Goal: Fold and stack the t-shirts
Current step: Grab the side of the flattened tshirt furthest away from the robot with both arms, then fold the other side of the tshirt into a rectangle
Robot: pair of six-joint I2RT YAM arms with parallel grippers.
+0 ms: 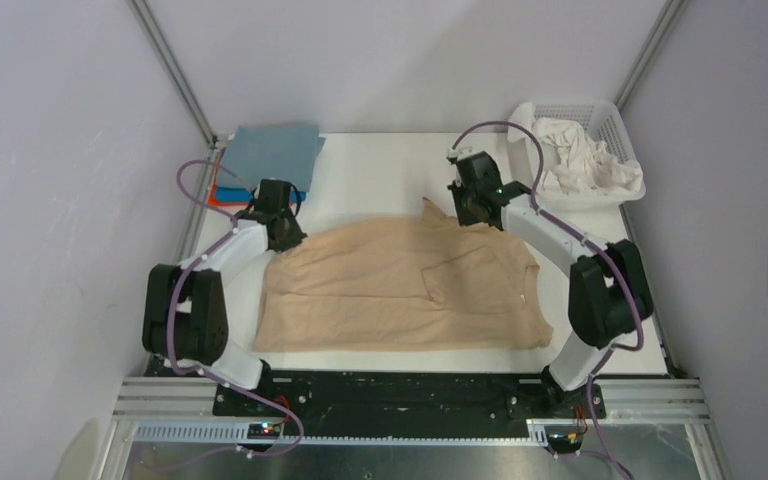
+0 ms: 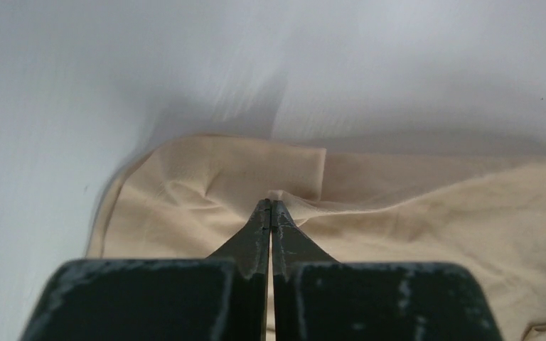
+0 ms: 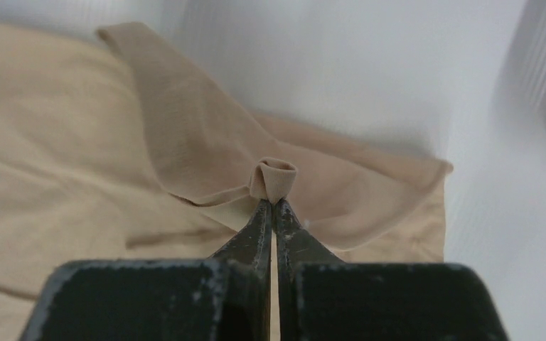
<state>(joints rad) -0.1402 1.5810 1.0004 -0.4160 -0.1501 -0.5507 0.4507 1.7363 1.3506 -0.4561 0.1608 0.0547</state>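
the tan t-shirt [image 1: 400, 290] lies spread out flat in the middle of the white tabletop [image 1: 380, 170]. it has some soft wrinkles, and one part is folded over on top.

the left pincer [image 2: 271, 206] is at the far left corner of the tan t-shirt. its two fingers are pressed tight together, and a small bit of the tan cloth is pinched at the tips. the rest of the shirt spreads away to the right of it.

the right pincer [image 3: 274, 202] is at the far right edge of the same shirt. it is clenched too, and a little roll of tan cloth sticks up from between its tips. a ribbed strip of the shirt runs off to the left behind it.

in the far left corner of the tabletop there is a folded grey-blue t-shirt [image 1: 275, 155]. it lies on top of a bright blue one [image 1: 300, 194] and an orange one [image 1: 222, 196], and only their edges show. this pile is just past the left pincer.

in the far right corner stands a white basket [image 1: 615, 120] with crumpled white cloth [image 1: 580, 160] inside it.
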